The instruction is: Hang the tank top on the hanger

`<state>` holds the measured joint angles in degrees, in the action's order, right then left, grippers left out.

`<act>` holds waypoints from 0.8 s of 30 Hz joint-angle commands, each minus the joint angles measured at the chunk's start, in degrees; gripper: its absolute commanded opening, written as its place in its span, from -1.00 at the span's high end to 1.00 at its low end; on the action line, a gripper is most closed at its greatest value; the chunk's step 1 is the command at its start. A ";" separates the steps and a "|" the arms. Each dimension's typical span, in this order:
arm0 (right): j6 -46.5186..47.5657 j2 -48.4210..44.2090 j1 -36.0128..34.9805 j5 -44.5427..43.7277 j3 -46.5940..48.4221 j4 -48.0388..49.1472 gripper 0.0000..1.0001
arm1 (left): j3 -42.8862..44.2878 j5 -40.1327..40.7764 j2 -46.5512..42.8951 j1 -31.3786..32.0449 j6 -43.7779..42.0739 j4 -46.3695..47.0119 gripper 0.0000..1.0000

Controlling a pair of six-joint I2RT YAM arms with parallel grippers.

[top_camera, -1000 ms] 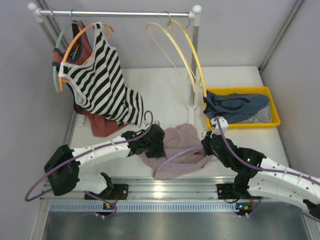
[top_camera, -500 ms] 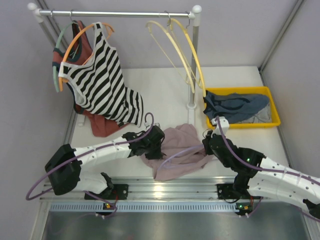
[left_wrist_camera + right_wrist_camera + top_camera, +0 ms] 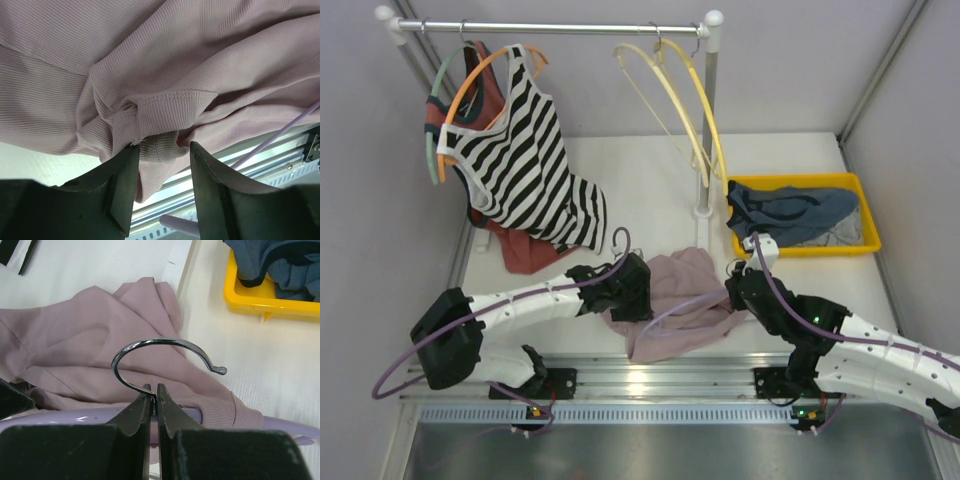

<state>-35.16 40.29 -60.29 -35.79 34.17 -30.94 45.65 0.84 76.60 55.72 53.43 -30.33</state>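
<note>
Tank top (image 3: 675, 290) lies crumpled at the 6 o'clock edge of the worktop (image 3: 650, 185), its lower folds spilling toward the metal rail (image 3: 650, 372). The hanger (image 3: 280, 426) lies across the cloth, partly under a fold.

The left gripper (image 3: 162, 150) sits at the garment's 9 o'clock side. Its jaws are spread, with a bunched hem fold between them but not clamped. The right gripper (image 3: 152, 390), at the 3 o'clock side, is pressed together on the stem of the metal hook (image 3: 165, 352).

We see three risks from here:

- **Closing on the wrong cloth.** The fold between the left jaws looks several layers thick. If we close on all of them, the armhole or neck opening would likely stay shut and the hanger arm would have nowhere to go.
- **The hanger turning in the grip.** The right gripper holds only thin, smooth wire. We judge that drag from the cloth could twist the hanger in that pinch or pull it loose.
- **The garment sliding off.** The cloth overhangs toward 6 o'clock, so a careless tug could slide it off the worktop onto the rail.
</note>
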 commanded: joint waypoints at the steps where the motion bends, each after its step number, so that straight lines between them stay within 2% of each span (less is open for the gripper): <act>1: -0.79 -0.22 -0.88 -0.95 1.42 1.50 1.00 | 1.55 -0.58 1.45 0.53 -0.34 2.11 0.00; 3: -0.88 -0.48 -0.88 -0.95 1.34 1.41 1.00 | 1.64 -2.16 2.23 0.70 -0.43 2.46 0.06; 6: -0.97 -0.83 -0.88 -1.21 1.33 0.88 1.00 | 1.64 -2.34 3.11 0.79 -0.52 2.73 0.30; 7: -1.05 -0.92 -0.88 -1.30 1.51 0.71 1.00 | 1.55 -2.25 3.12 0.79 -0.52 2.64 0.50; 12: -1.67 -1.09 -0.88 -2.88 1.86 -0.70 1.00 | 0.23 -1.98 1.81 0.88 -0.17 2.64 0.98; 24: -6.59 0.66 -0.88 -10.52 4.41 -7.12 1.00 | -2.75 -1.72 -2.85 1.14 -0.78 0.80 1.00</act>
<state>-39.75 40.64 -60.29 -41.60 34.81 -36.64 44.03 -0.60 76.42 56.42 52.99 -29.85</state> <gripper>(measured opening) 0.031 0.028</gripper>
